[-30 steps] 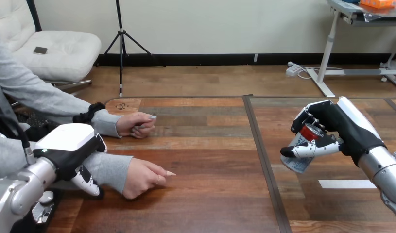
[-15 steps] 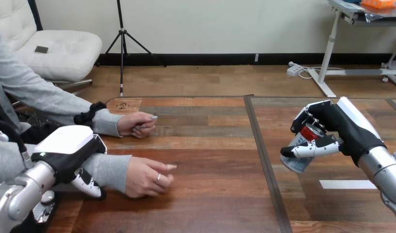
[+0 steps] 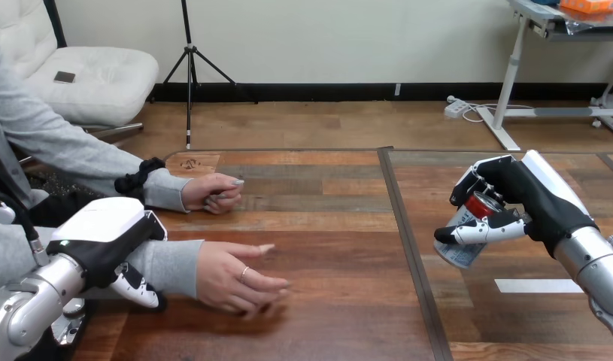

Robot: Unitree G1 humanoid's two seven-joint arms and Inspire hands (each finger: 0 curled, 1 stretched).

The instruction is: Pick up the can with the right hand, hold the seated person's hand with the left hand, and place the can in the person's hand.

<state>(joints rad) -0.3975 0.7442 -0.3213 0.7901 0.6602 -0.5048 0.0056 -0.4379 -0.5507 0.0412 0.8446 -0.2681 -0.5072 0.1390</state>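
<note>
- My right hand was up over the right part of the table, arm coming in from the lower right corner
- Its fingers were curled tight round the can; thumb lay across the can's front, the rest wrapped behind it
- The can was silvery with a red top, tilted so the top leaned up and to the right into my palm; its lower end hung clear of the table
- A white strip lay flat on the table just below and right of the can
- My left hand was at the lower left, white back facing up, lying over the grey sleeve of the person's nearer forearm
- Whether that hand gripped the forearm or only rested on it, I could not tell
- The person's nearer hand lay just right of my left hand, low on the table, palm down, reaching toward the middle
- The person's farther hand rested on the table further back, loosely curled, apart from both my hands
- The can and the nearer hand were well apart, with bare table between them
</note>
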